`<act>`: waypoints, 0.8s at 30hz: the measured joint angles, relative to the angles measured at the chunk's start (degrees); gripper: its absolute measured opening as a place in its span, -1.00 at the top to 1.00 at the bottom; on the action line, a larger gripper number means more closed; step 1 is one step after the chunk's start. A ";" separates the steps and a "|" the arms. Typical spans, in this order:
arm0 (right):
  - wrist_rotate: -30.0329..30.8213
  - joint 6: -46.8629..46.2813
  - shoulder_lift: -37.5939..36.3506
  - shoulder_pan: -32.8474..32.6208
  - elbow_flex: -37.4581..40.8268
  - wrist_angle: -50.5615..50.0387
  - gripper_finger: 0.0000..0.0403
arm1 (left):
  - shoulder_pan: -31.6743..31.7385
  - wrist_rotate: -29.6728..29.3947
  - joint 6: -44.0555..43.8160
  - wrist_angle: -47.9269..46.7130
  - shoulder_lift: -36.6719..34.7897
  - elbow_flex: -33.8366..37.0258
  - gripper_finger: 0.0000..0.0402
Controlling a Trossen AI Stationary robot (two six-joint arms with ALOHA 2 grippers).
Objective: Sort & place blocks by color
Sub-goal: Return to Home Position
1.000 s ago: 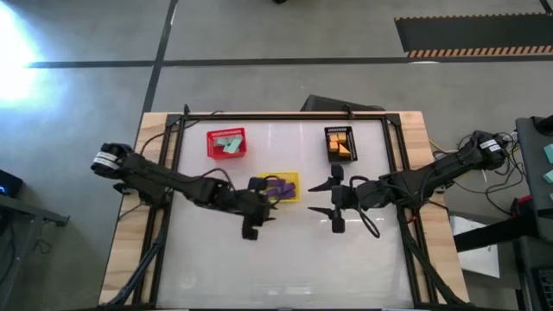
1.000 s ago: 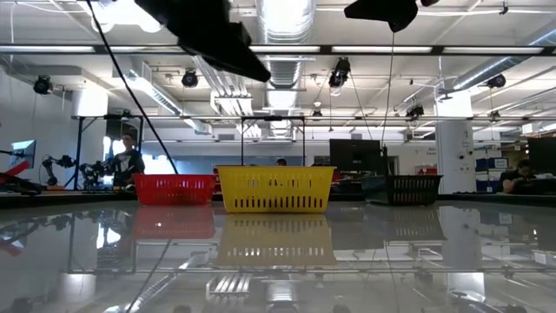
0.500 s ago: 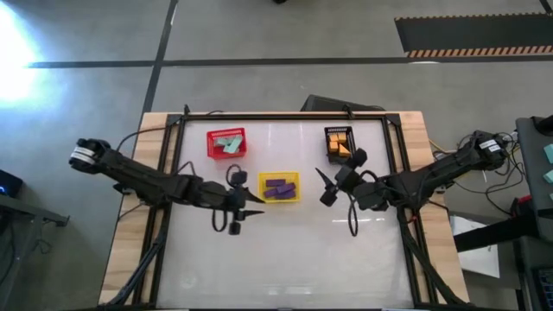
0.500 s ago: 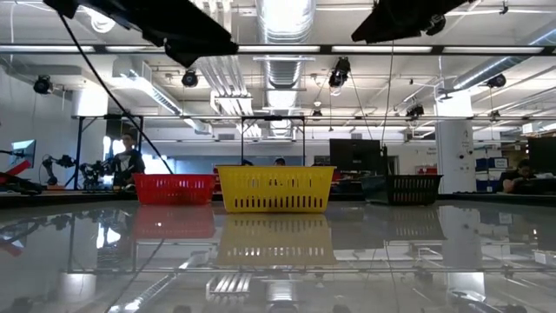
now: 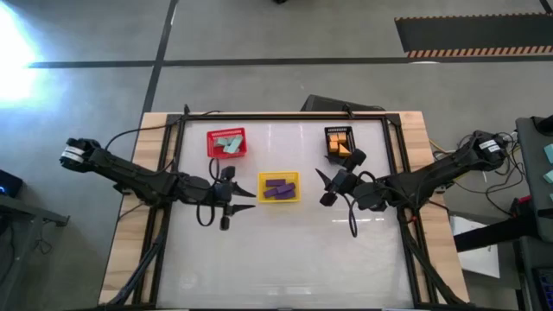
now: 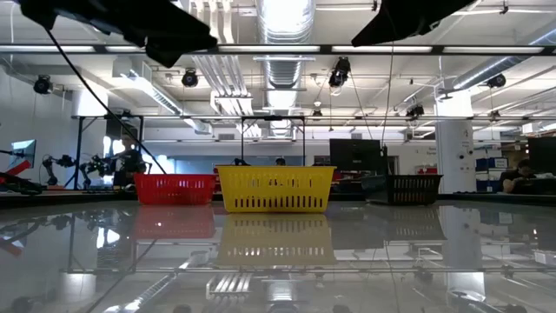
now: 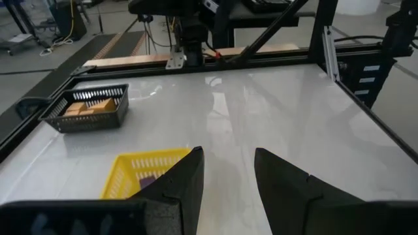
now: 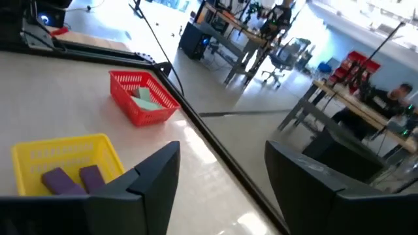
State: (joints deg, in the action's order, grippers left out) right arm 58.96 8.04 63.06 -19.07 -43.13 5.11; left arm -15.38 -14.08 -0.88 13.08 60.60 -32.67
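1. Sorted by colour, apparently: teal blocks (image 5: 226, 142) in the red basket (image 5: 209, 145), orange blocks (image 5: 341, 145) in the black basket (image 5: 327, 142), purple blocks (image 5: 278, 187) in the yellow basket (image 5: 262, 188).
2. Left gripper (image 7: 226, 153): fingers parted, holding nothing, raised just beside the yellow basket.
3. Right gripper (image 8: 222, 149): half open, empty, raised near the black basket.
4. Probably kept high and open to clear the baskets on the way home.

Blocks (image 5: 278, 187) lie sorted by colour in baskets (image 5: 262, 187).
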 joint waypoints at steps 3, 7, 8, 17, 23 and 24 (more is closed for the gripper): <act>-0.19 6.41 0.82 0.01 2.72 9.18 0.08 | 0.00 -0.09 -0.15 1.70 -0.40 0.98 0.40; -0.92 15.74 1.94 0.65 7.36 23.84 0.30 | 0.02 -0.18 -0.19 1.51 -0.45 1.08 0.40; -1.25 17.07 2.17 1.03 8.29 26.82 0.36 | 0.02 -0.18 -0.18 1.51 -0.44 1.09 0.40; -12.44 20.43 2.26 6.18 15.71 38.66 0.85 | 0.02 -0.22 -0.15 1.43 -0.44 1.09 0.40; -14.48 19.83 2.26 7.76 16.79 39.36 0.95 | 0.02 -0.24 0.02 1.43 -0.41 1.12 0.40; -14.55 19.80 2.26 7.76 16.83 39.36 0.96 | 0.02 -0.24 0.03 1.43 -0.41 1.12 0.40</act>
State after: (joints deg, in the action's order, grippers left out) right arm 44.40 27.84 65.32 -11.31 -26.31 44.47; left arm -15.35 -14.33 -0.85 14.51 60.18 -31.55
